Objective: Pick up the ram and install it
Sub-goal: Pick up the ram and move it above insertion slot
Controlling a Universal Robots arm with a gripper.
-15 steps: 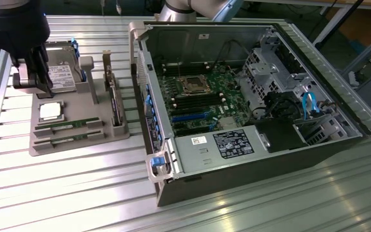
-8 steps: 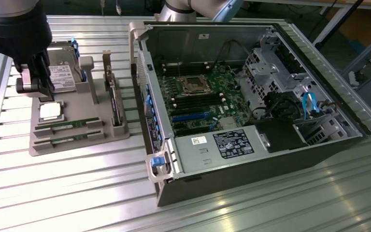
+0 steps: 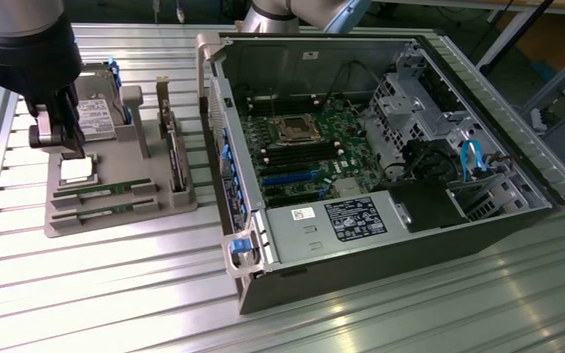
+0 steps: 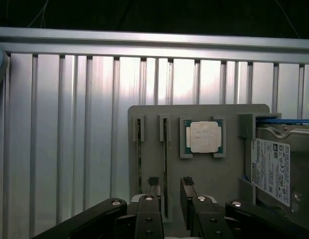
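Two ram sticks stand on edge in slots of a grey holder tray [image 3: 126, 220]: one ram [image 3: 103, 191] next to the square CPU [image 3: 76, 169], the other ram [image 3: 101, 213] nearer the tray's end. In the wrist view they are thin dark strips, the ram beside the CPU [image 4: 165, 159] and the outer ram [image 4: 139, 159]. My gripper [image 3: 65, 151] hovers above the tray near the CPU, open and holding nothing. In the wrist view the gripper [image 4: 170, 183] lines up over the ram beside the CPU, one fingertip [image 4: 153, 181] on each side of that strip.
The holder tray [image 4: 214, 179] also carries the CPU [image 4: 202, 137], a hard drive [image 4: 271, 169] and an upright expansion card [image 3: 174, 158]. At the exterior view's right lies an open computer case [image 3: 381, 220] with its motherboard [image 3: 312, 147] and dark memory slots [image 3: 274, 153] exposed. Ribbed aluminium table [image 3: 115, 294] all around.
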